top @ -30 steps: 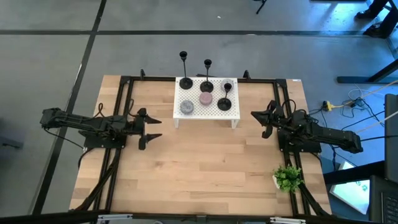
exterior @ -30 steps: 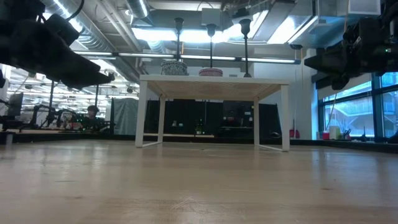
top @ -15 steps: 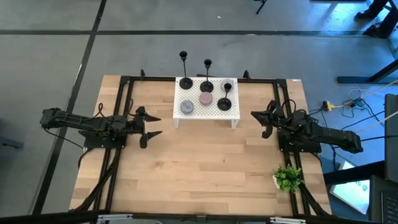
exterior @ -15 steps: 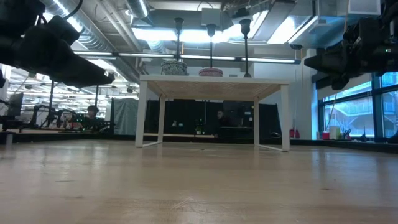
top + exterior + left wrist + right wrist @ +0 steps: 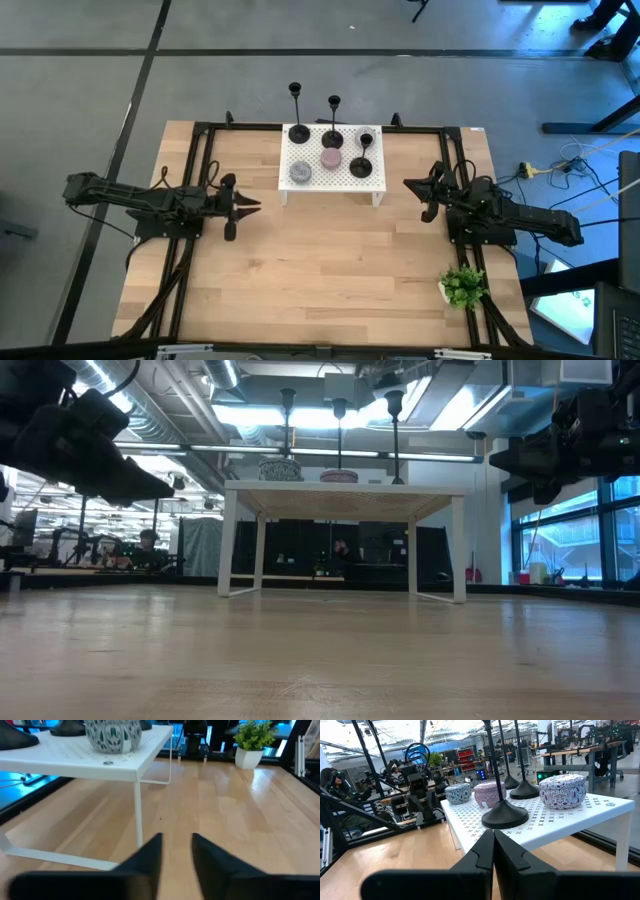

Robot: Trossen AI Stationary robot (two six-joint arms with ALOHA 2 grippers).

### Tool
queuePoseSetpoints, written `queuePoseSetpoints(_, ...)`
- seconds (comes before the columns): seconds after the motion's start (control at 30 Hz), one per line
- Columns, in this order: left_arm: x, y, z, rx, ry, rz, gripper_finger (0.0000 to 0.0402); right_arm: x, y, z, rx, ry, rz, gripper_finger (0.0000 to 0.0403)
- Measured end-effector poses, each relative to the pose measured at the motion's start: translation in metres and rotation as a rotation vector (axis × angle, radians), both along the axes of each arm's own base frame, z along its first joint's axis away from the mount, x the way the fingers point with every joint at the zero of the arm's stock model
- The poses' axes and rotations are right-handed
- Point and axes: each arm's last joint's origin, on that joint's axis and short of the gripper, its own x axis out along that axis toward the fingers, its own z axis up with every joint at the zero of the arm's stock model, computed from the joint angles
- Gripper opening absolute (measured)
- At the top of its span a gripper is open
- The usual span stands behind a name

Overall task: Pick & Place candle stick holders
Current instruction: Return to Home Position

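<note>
High view shows you three candle stick holders [image 5: 332, 139] standing upright on the white shelf [image 5: 345, 185] beside three small candles [image 5: 300, 173]. Your left gripper [image 5: 252, 204] hovers left of the shelf, fingers narrowly parted and empty. Your right gripper [image 5: 408, 184], on the shelf's right, has its fingers pressed together, holding nothing.

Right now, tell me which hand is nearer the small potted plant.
Right. The right hand hovers over the right side of the table, the same side where the potted plant stands. The left hand hovers over the left side, far across the table.
</note>
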Motion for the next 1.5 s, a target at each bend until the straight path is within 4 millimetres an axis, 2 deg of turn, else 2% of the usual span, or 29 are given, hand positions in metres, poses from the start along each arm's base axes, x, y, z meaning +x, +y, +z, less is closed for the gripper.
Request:
queuePoseSetpoints(0.1,0.0005,-0.0002,-0.0008,-0.003,0.007,-0.006,0.0026,0.0000,0.0000,0.0000,0.000,0.000,0.000,0.0010)
queuePoseSetpoints(0.23,0.0015,-0.0011,0.0015,-0.012,-0.016,-0.032,0.0003,0.0000,0.0000,0.0000,0.000,0.000,0.000,0.0010)
queuePoseSetpoints(1.5,0.0015,-0.0009,0.0013,-0.025,-0.017,-0.023,0.0007,0.0000,0.0000,0.0000,0.000,0.000,0.000,0.0010)
